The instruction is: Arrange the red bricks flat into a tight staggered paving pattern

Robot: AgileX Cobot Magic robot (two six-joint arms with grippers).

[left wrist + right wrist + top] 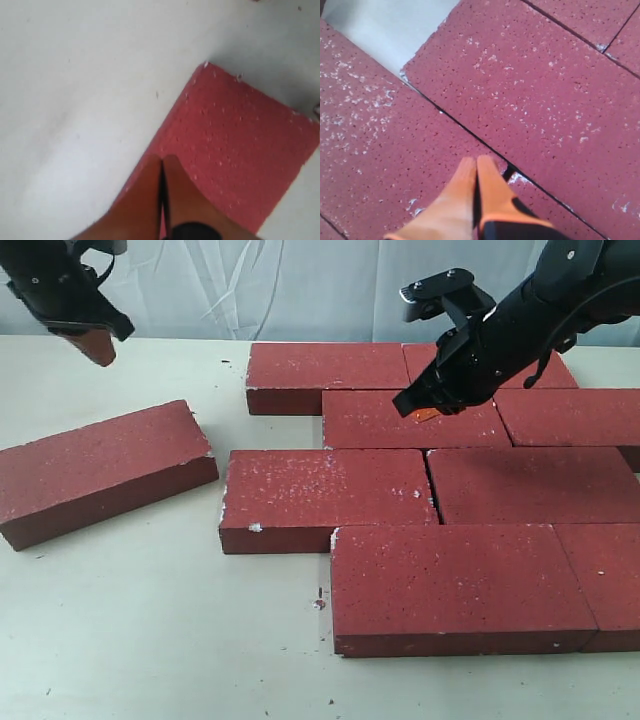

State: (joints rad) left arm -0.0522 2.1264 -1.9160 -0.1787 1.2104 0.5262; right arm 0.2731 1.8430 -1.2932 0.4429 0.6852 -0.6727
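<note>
Pale tabletop (130, 640) below, crumpled white backdrop (300, 280) behind. Orange fingers (145, 200) of left gripper (99, 350) pressed together, empty, raised above the table, well apart from the paved patch of red bricks (470, 580), off its far left corner. Likewise closed on nothing, fingers (492, 190) of right gripper (421, 412), hanging over the patch's second row, well clear of the surface. Loose brick (100, 470) lying flat and angled, near the patch's left edge, not touching.
</note>
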